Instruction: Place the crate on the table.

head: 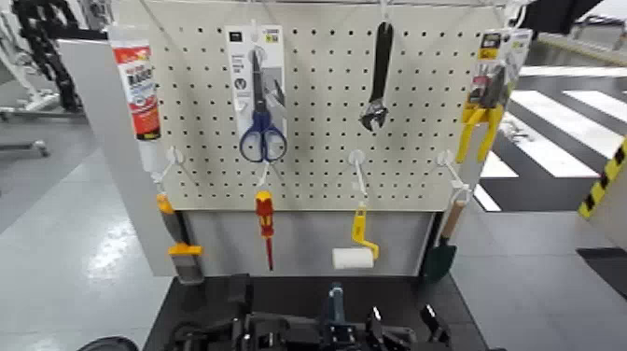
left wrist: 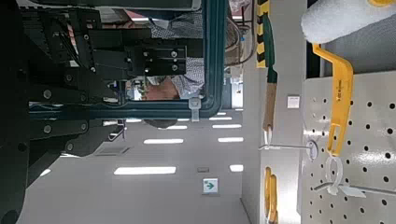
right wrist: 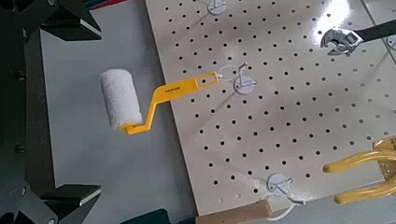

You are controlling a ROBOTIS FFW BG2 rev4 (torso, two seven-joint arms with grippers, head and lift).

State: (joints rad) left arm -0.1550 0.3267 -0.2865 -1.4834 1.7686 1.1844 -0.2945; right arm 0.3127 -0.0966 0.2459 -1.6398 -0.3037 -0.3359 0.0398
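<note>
In the head view only the crate's upright blue handle bar (head: 334, 306) shows, at the bottom edge in front of the pegboard; the crate's body is out of view below. The black table (head: 201, 297) lies under it. My left gripper (head: 238, 303) and right gripper (head: 415, 329) are dark shapes on either side of the handle, low over the table. In the left wrist view a teal handle frame (left wrist: 215, 65) stands close ahead, with the other arm's black gripper behind it. In the right wrist view my right gripper (right wrist: 79, 110) is open with nothing between its fingers.
The cream pegboard (head: 317, 121) stands right behind the table. It holds scissors (head: 262, 131), a wrench (head: 377, 84), yellow pliers (head: 485, 112), a red screwdriver (head: 265, 219) and a paint roller (head: 353, 258) hanging low. Grey floor lies on both sides.
</note>
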